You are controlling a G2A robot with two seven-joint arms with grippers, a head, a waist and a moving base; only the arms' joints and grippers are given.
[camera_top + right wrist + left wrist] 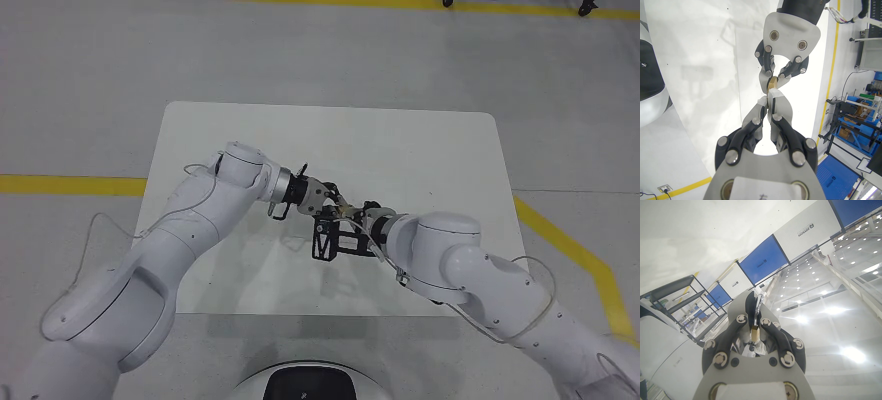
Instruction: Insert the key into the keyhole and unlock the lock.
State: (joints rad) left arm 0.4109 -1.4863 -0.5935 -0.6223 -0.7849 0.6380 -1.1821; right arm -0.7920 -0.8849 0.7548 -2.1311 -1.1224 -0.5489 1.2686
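Above the middle of the white surface (440,150), I have the left fingers (763,82) clamped on the brass padlock (773,81), held up in the air. The right fingers (780,106) are pinched together on the key (769,111), whose tip meets the padlock's base. I cannot tell how deep the key sits. The shackle (759,304) looks seated in the body, so I judge pick-up and alignment done, with full insertion and the turn left. The surface's edges lie well apart from the work and there is open air all round. The only tight spot is between the two sets of fingertips, which nearly touch.
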